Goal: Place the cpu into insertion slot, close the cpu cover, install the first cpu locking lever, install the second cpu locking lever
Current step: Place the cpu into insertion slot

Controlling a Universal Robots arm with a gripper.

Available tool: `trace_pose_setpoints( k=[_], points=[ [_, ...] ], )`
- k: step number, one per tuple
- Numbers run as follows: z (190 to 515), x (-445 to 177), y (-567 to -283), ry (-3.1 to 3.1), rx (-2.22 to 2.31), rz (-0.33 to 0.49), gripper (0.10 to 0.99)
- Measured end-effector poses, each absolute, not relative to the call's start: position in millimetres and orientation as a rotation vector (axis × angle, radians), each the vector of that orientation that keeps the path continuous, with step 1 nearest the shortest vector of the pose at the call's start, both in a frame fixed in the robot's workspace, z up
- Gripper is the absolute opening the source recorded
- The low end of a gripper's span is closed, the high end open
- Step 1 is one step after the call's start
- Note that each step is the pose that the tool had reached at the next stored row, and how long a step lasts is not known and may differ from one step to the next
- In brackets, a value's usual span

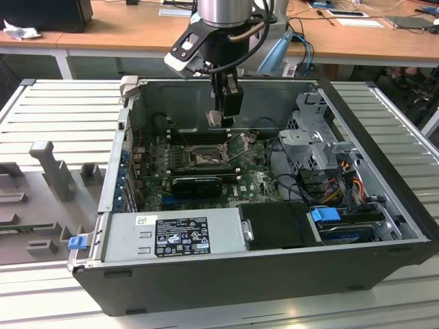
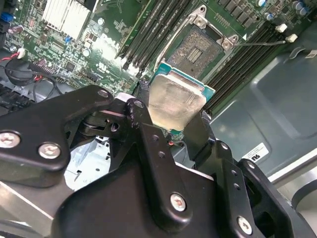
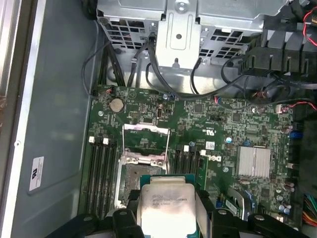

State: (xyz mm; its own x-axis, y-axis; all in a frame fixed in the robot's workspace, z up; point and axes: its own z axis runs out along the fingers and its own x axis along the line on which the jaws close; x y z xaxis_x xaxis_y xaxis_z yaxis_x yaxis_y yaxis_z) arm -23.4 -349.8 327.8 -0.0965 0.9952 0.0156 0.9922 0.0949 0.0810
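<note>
My gripper hangs inside the open computer case, shut on the cpu, a small flat square chip with a pale metal face. Both wrist views show the cpu pinched at two opposite edges between the black fingers. The insertion slot lies bare on the green board, below the chip and a little off to one side. The chip hangs apart from the slot. The cpu cover stands flipped open at the slot's far edge.
Long black memory slots flank the socket on both sides. A long black card, a grey power supply, a metal drive cage and loose cables crowd the case. A finned heatsink sits on the board.
</note>
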Motion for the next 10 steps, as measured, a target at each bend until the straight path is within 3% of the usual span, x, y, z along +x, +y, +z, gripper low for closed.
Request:
trace_pose_setpoints(
  k=[10],
  points=[
    [310,-23,-350,2.292,2.082,0.109,0.525]
  ],
)
